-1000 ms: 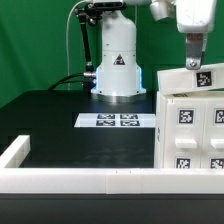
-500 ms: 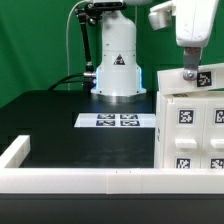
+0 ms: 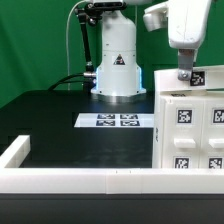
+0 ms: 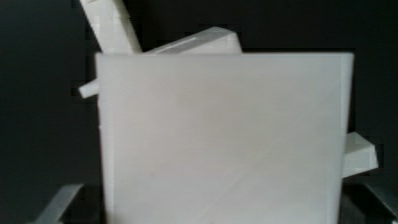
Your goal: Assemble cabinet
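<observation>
Cabinet (image 3: 190, 125) beside marker board (image 3: 115, 121)

Place: you are looking at a robotics lab.
Signs: green backdrop (image 3: 35, 40), black worktop (image 3: 60, 115), marker board (image 3: 118, 121), white rail (image 3: 70, 180) fencing your workspace.

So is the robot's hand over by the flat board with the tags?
No, the hand is above the cabinet, away from the marker board.

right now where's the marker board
In the exterior view the marker board lies flat on the black table, just in front of the robot's white base and to the left of the cabinet.
</observation>
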Motion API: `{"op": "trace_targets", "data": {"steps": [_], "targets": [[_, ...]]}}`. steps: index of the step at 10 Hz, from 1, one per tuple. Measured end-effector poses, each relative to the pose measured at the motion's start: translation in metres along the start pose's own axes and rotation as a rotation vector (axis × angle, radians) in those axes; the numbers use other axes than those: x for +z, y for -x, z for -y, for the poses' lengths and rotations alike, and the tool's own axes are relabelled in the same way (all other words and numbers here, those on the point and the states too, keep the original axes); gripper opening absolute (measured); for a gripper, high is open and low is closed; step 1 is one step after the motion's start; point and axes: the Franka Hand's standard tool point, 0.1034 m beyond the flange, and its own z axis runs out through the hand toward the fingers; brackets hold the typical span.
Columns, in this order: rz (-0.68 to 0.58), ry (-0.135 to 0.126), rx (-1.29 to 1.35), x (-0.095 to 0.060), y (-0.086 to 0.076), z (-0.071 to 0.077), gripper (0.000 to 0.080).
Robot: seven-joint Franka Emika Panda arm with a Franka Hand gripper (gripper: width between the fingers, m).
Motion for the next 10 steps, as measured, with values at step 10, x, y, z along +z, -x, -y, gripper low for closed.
{"op": "trace_targets", "data": {"steps": [10], "targets": [[0.001, -0.004, 0.982, 0.0, -0.009, 0.006, 0.0563]]}}
